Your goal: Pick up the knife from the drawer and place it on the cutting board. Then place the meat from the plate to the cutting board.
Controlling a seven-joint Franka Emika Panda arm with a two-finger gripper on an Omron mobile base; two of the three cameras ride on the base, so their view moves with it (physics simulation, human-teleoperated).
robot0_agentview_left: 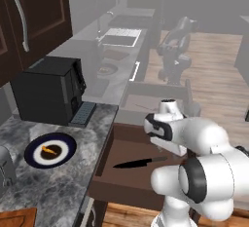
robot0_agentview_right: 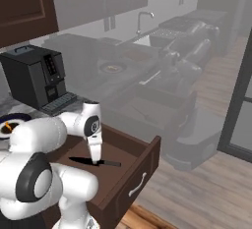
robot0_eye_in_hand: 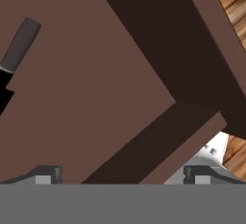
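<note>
The knife (robot0_agentview_left: 140,162) lies flat on the bottom of the open drawer (robot0_agentview_left: 127,145), black blade pointing left and grey handle to the right. My gripper (robot0_agentview_right: 95,159) hangs point-down over the drawer, off to the side of the knife (robot0_agentview_right: 80,161). In the hand view the gripper (robot0_eye_in_hand: 124,175) is open and holds nothing. There the knife's handle (robot0_eye_in_hand: 20,42) sits at the upper left, apart from the fingers, over the drawer floor (robot0_eye_in_hand: 96,98). On the counter, the meat (robot0_agentview_left: 48,149) rests on the plate (robot0_agentview_left: 34,159). A corner of the cutting board (robot0_agentview_left: 17,217) shows at the bottom left.
A black coffee machine (robot0_agentview_left: 48,90) stands behind the plate. A toaster (robot0_agentview_left: 5,165) is at the left edge. The drawer's front panel (robot0_agentview_right: 134,180) with its silver handle juts out over the wooden floor. The drawer's low wall (robot0_eye_in_hand: 158,131) runs close under the fingers.
</note>
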